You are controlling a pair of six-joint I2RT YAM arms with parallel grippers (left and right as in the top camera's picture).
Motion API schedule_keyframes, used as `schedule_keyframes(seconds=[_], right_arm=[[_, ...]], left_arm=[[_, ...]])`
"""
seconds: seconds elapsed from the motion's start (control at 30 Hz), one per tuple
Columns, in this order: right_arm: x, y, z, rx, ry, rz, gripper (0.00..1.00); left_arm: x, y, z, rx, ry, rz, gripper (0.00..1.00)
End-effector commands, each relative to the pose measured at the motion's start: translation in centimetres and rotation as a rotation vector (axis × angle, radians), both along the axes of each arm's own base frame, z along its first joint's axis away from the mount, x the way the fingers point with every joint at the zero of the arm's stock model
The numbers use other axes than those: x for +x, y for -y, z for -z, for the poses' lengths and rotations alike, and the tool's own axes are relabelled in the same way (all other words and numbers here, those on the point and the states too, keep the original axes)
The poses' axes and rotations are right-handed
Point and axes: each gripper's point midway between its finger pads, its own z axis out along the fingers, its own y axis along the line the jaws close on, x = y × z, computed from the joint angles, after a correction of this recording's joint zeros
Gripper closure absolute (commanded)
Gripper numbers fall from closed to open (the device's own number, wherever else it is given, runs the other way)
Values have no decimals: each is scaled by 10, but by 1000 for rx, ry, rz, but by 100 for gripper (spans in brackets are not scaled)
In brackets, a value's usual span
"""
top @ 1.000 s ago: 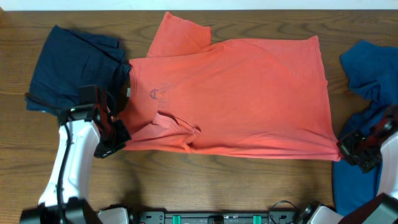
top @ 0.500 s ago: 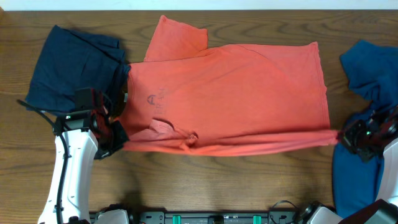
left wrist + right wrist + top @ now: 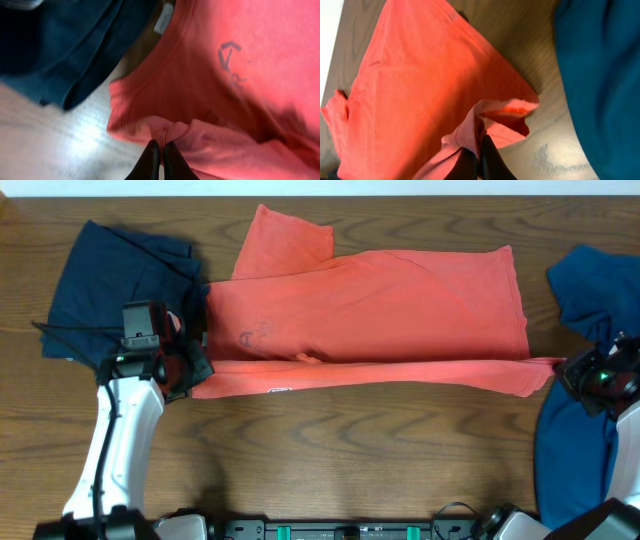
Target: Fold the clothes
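Observation:
A coral-red T-shirt lies spread across the middle of the table, its near edge lifted and stretched into a taut band over the rest. My left gripper is shut on the shirt's near-left corner beside the collar; the pinched cloth shows between its black fingers. At the opposite end, my right gripper is shut on the near-right hem corner. A dark navy garment lies at the far left, a brighter blue one at the right edge.
The wooden table runs bare along the front. The navy garment lies just left of the shirt's collar and white label. The blue garment runs down the right side under my right arm.
Both grippers have carried the shirt's near edge away from the front, toward the back. The lower part is now held up over the shirt, which looks much narrower front to back.

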Motion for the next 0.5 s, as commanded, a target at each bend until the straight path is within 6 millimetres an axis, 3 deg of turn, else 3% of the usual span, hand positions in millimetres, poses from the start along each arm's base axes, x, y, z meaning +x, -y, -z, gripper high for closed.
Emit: schedule_keyframes(seconds=[0.0,0.23,0.47], right_arm=[[10,9,5,-7,-10,40,99],[43,0,18,-35,33,-39,99],[71,-21,34,-49,57,-130,99]], left_arm=[[11,-3,4,14,4,-2,94],[29,-6,19,17,19,-2,94],[51,-9,11,32,111,-5,94]])
